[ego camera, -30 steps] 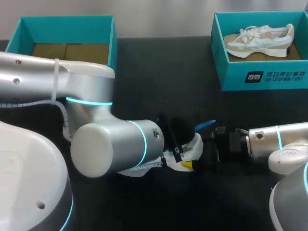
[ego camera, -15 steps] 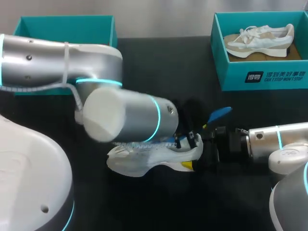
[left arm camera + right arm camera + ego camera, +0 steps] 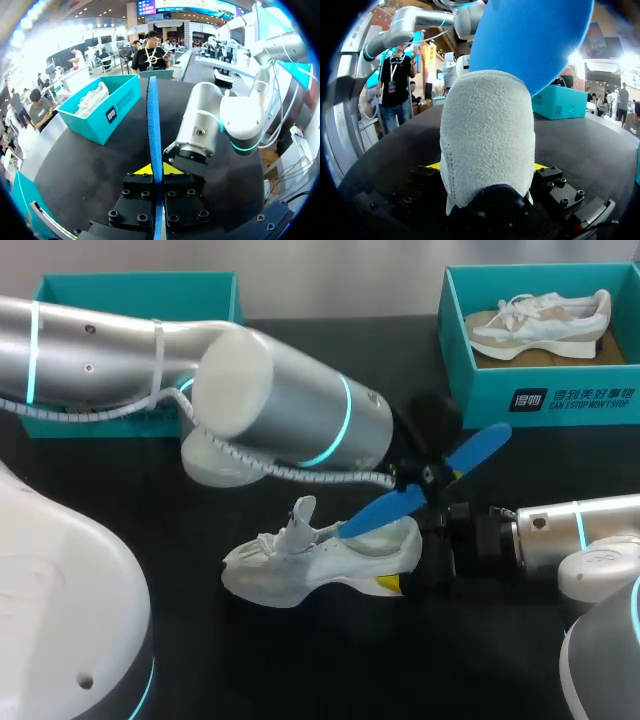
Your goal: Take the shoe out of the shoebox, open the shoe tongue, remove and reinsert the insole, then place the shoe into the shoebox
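Observation:
A white shoe (image 3: 320,558) sits upright on the black table, toe to the left, tongue standing up. My right gripper (image 3: 412,560) is shut on its heel; in the right wrist view the grey heel (image 3: 487,135) fills the gap between the yellow tips. My left gripper (image 3: 428,478) hangs just above and behind the heel, shut on a blue insole (image 3: 420,490) whose lower end still rests at the shoe's opening. The left wrist view shows that insole (image 3: 154,115) edge-on between the closed fingers of the left gripper (image 3: 157,170). The insole (image 3: 535,40) looms over the heel.
A teal shoebox (image 3: 545,405) at the back right holds a second white shoe (image 3: 545,325). Another teal box (image 3: 60,295) stands at the back left, largely hidden by my left arm (image 3: 270,410). My right arm (image 3: 570,530) lies along the table's right front.
My left arm has risen and swung back and right, drawing the blue insole up out of the shoe. The shoe, earlier hidden under the arm, is now in full view. The right arm stayed put.

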Controlling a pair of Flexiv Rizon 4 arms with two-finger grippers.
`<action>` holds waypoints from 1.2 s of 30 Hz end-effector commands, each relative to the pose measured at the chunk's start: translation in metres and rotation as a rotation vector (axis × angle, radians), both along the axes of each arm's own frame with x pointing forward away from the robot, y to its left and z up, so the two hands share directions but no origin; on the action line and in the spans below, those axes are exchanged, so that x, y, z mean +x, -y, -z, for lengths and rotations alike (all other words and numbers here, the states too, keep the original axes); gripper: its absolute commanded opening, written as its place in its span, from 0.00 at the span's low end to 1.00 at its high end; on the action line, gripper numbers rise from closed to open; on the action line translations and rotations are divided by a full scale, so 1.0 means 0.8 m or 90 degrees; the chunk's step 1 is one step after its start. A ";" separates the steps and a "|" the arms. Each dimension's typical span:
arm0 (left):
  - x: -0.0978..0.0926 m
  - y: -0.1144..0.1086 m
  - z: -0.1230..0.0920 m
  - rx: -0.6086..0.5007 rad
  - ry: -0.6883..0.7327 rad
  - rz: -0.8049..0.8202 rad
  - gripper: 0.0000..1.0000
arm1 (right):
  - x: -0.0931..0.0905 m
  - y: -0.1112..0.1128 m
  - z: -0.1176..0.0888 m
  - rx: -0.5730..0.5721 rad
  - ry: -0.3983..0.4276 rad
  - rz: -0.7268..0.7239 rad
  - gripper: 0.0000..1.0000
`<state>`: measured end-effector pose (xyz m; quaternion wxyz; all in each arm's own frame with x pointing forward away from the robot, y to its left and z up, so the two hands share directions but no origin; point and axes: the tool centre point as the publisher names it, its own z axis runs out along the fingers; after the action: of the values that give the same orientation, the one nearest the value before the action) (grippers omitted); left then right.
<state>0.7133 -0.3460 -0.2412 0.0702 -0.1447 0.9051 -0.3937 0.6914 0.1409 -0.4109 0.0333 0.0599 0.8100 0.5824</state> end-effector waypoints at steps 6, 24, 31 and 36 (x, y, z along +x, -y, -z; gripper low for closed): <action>0.001 0.021 -0.043 -0.088 -0.099 0.121 0.00 | -0.002 0.000 -0.001 -0.002 -0.001 0.001 0.00; -0.011 0.010 -0.180 -0.232 -0.071 0.244 0.00 | -0.002 0.000 -0.001 -0.002 -0.001 0.001 0.00; -0.005 0.005 -0.201 -0.249 -0.071 0.287 0.00 | -0.002 0.000 -0.001 -0.002 -0.001 0.001 0.00; -0.005 0.005 -0.201 -0.249 -0.071 0.287 0.00 | -0.002 0.000 -0.001 -0.002 -0.001 0.001 0.00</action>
<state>0.7070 -0.3544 -0.0809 -0.0787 0.0138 0.8264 -0.5574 0.6915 0.1408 -0.4110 0.0333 0.0600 0.8100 0.5824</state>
